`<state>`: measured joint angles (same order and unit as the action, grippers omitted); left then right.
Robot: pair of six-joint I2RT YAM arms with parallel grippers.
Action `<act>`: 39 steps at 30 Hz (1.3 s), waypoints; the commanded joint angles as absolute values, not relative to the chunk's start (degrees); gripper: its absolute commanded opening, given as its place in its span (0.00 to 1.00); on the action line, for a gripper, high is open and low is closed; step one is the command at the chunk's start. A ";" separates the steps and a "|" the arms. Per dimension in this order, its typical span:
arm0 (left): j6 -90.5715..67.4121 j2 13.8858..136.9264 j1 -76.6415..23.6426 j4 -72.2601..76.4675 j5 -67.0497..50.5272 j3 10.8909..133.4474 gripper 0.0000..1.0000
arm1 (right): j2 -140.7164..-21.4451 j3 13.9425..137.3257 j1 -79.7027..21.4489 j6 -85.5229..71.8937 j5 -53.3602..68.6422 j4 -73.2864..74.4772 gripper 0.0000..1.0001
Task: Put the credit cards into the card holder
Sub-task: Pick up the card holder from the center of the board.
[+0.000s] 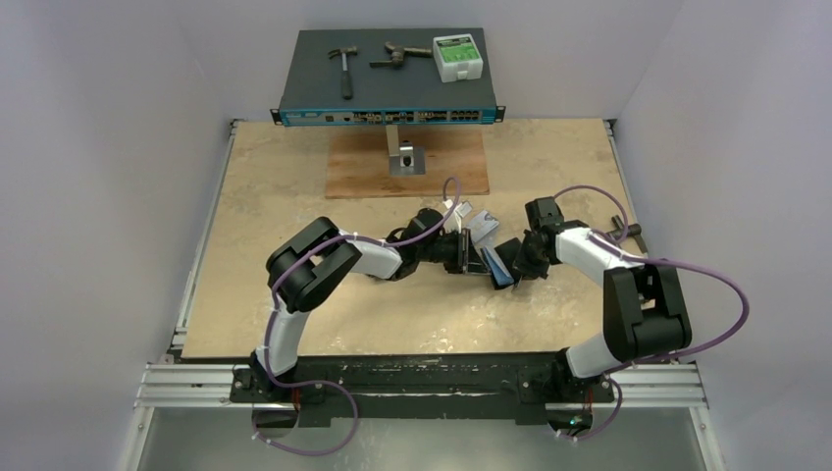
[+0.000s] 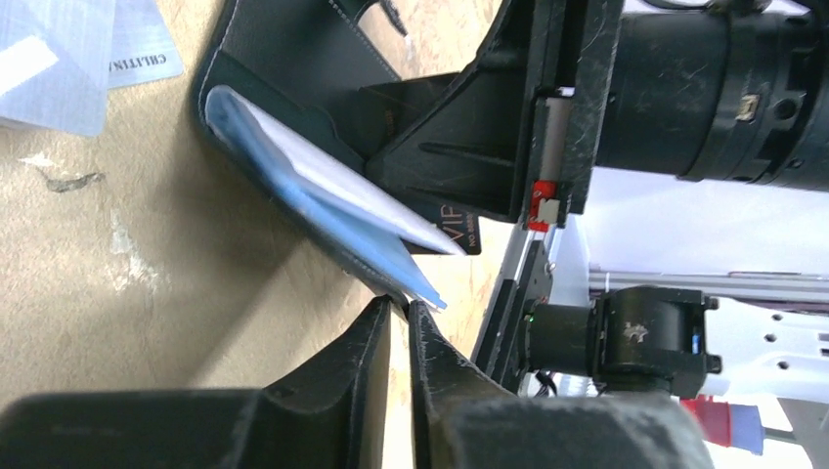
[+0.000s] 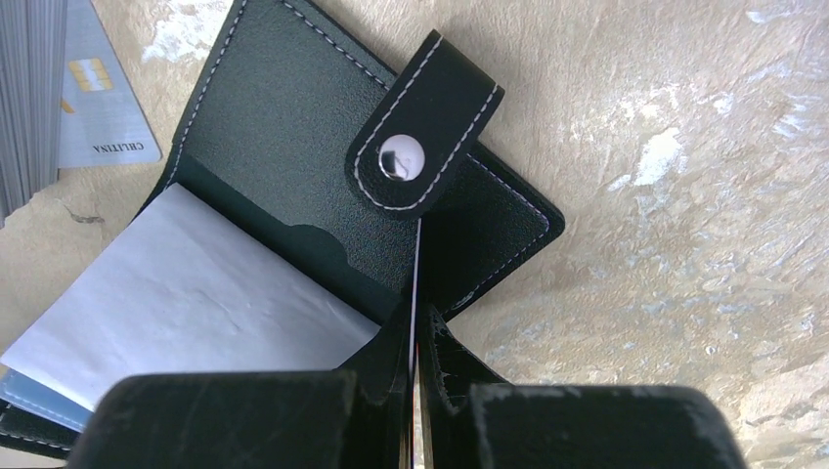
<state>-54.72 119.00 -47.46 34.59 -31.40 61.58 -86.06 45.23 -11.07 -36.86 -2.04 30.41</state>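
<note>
The left gripper (image 2: 403, 311) pinches the card holder (image 3: 293, 117) open; the right gripper (image 3: 417, 327) clamps a dark credit card (image 2: 459, 237), likely needing a nine-o'clock move to the holder's sleeves first.

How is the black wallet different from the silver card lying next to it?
The card holder is black with white stitching; the silver card is grey with a gold chip. The holder is folded open, with a snap tab; the card is one thin flat piece lying on the table. Both are rectangular.
</note>
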 commanded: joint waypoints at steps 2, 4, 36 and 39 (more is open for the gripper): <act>-48.63 117.65 -47.43 28.32 -29.92 63.34 0.00 | -85.04 44.31 -11.16 -35.21 1.47 27.51 0.00; -44.78 115.81 -47.14 22.47 -29.17 64.36 0.00 | -83.61 45.29 -11.20 -34.63 1.52 28.78 0.00; -7.19 96.76 -44.52 -34.43 -28.35 65.75 0.00 | -65.22 45.17 -21.83 -34.03 11.29 23.36 0.00; -6.84 98.22 -43.79 -33.78 -27.88 65.50 0.00 | -67.48 43.10 -25.41 -34.49 11.04 20.58 0.00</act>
